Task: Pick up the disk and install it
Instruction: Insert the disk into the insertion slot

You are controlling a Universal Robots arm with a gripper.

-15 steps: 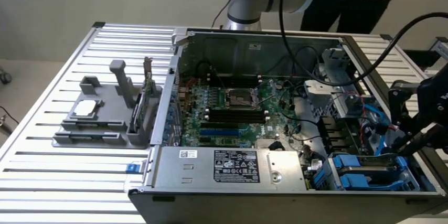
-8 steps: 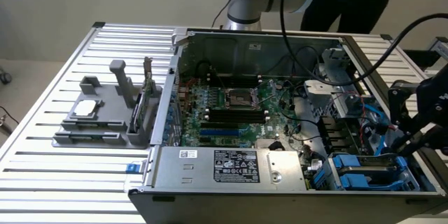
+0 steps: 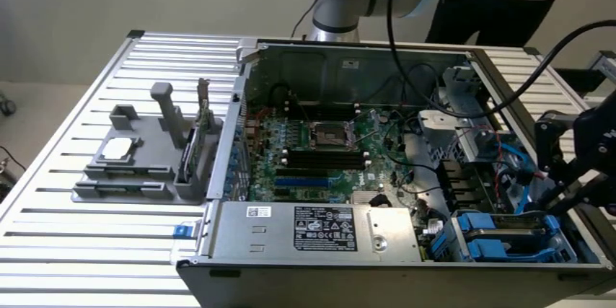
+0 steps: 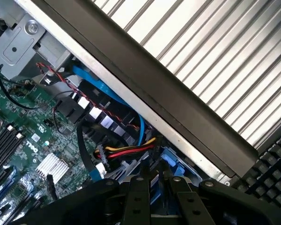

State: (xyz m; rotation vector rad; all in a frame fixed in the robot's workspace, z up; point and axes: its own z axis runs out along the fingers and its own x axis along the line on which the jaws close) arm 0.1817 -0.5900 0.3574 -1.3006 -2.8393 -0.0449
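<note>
My gripper hangs over the drive bay at the exterior view's right end of the open computer case. In the wrist view its two black fingers stand close together, and a narrow blue-edged slab, the disk, sits edge-on between them. Most of the disk is hidden by the fingers. Blue plastic carriers lie in the bay just below the gripper, beside the red, yellow and black power wires.
The green motherboard fills the case's middle, with the grey power-supply box along the near wall. Blue and black cables run by the bay. A grey fixture stands on the slatted table. A person stands behind the arm.
</note>
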